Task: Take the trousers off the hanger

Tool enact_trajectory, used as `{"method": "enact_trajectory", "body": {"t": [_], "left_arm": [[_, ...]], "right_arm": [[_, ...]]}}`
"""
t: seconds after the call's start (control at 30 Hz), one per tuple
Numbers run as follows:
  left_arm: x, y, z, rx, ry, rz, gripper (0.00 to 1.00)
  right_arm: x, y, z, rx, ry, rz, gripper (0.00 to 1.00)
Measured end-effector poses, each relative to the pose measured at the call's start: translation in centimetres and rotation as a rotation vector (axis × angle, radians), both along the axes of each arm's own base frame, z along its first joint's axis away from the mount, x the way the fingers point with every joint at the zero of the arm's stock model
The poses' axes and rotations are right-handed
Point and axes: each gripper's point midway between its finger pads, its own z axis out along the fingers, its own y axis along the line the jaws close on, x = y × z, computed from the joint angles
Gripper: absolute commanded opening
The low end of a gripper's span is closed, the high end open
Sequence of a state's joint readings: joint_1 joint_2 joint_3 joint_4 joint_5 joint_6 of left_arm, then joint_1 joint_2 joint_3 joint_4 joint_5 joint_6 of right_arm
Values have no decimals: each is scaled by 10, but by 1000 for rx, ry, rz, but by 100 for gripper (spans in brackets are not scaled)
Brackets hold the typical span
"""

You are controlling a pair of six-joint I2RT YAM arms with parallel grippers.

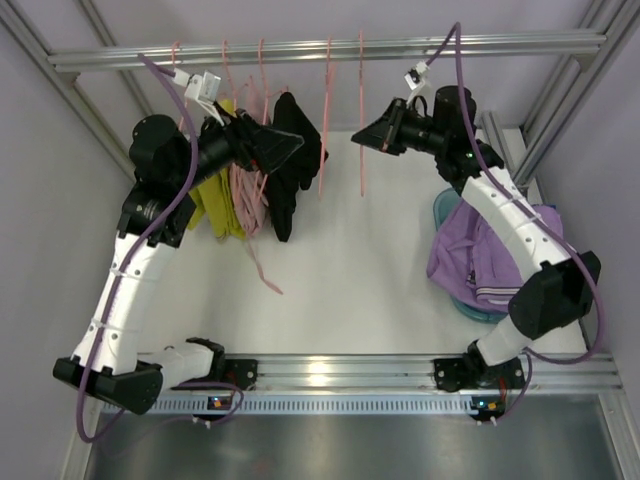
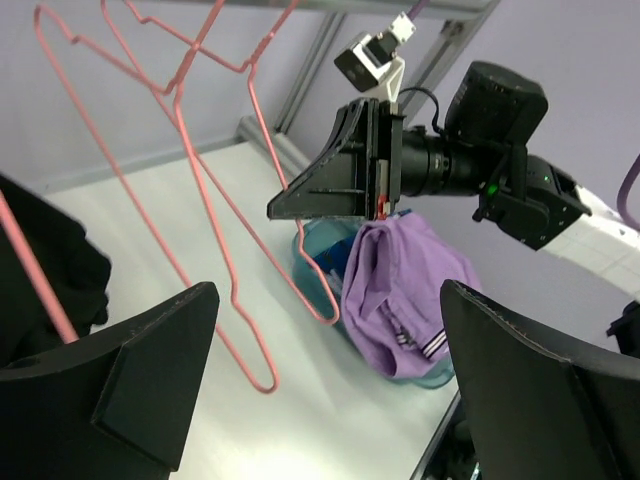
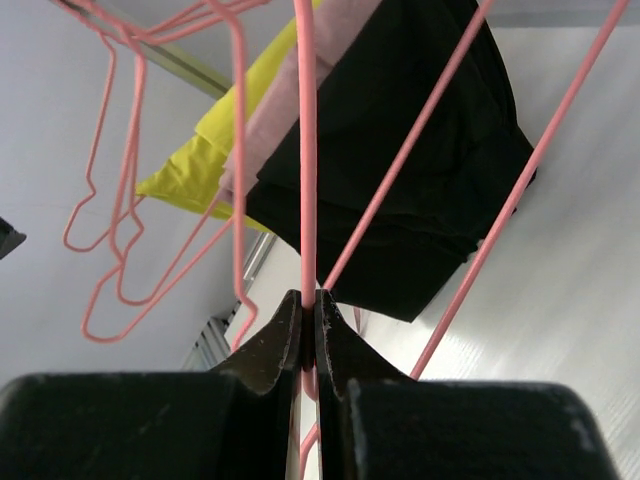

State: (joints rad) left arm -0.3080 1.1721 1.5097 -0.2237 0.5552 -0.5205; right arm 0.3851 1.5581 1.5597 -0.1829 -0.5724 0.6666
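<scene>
Black trousers [image 1: 285,190] hang on a pink hanger from the rail [image 1: 330,47], next to a pink garment [image 1: 245,195] and a yellow garment [image 1: 215,205]. My left gripper [image 1: 275,148] is up beside the top of the black trousers; in the left wrist view it [image 2: 328,300] is wide open with nothing between the jaws. My right gripper [image 1: 358,138] is shut on the wire of an empty pink hanger [image 3: 304,150], with the wire pinched at the jaw tips [image 3: 308,300]. The black trousers [image 3: 430,180] hang behind that wire.
Purple trousers [image 1: 480,250] lie in a teal basket [image 1: 445,205] at the right of the table, under the right arm. Several empty pink hangers [image 2: 200,180] hang from the rail. Aluminium frame posts [image 1: 60,90] stand at both sides.
</scene>
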Motion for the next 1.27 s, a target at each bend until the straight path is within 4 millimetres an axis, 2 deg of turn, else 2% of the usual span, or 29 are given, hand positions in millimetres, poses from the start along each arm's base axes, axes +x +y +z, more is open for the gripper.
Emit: {"method": "enact_trajectory", "body": {"t": [0.1,0.17,0.2,0.27,0.3,0.37,0.4,0.47,0.53,0.6,0.63,0.83,0.93,1.1,1.2,1.27], "left_arm": [[0,6,-16,59,44,19,99],[-2,10,-22,92,60,26,99],[-3,11,-24,105,65,27,99],[-5,13,-29,134,80,28,99],[-6,14,-32,146,92,28,99],[-7,16,-41,174,123,27,99],[-7,16,-45,187,137,28,99],[-6,19,-55,217,169,36,99],[-5,22,-64,246,198,47,99],[-4,25,-69,270,221,63,99],[-4,27,-70,281,227,73,98],[-4,40,-67,325,208,138,98],[-4,49,-66,347,192,181,99],[-9,63,-58,367,146,251,99],[-14,71,-53,372,121,288,98],[-17,75,-51,374,109,305,99]], "right_arm": [[7,5,-16,-2,48,8,0],[10,8,-18,5,47,19,0],[9,9,-17,8,47,24,3],[7,11,-14,21,41,40,17],[5,12,-12,27,41,49,36],[3,13,-13,31,41,60,47],[2,13,-13,31,36,66,56],[-4,11,-17,27,42,72,65],[-11,8,-18,21,41,74,79],[-20,2,-13,17,25,69,95],[-25,-2,-8,17,12,67,99],[-64,-42,25,-29,-147,14,99],[-89,-66,30,-71,-224,-30,99],[-135,-104,9,-159,-308,-101,99],[-155,-116,-6,-202,-325,-117,99],[-164,-120,-9,-218,-342,-125,99]]}}
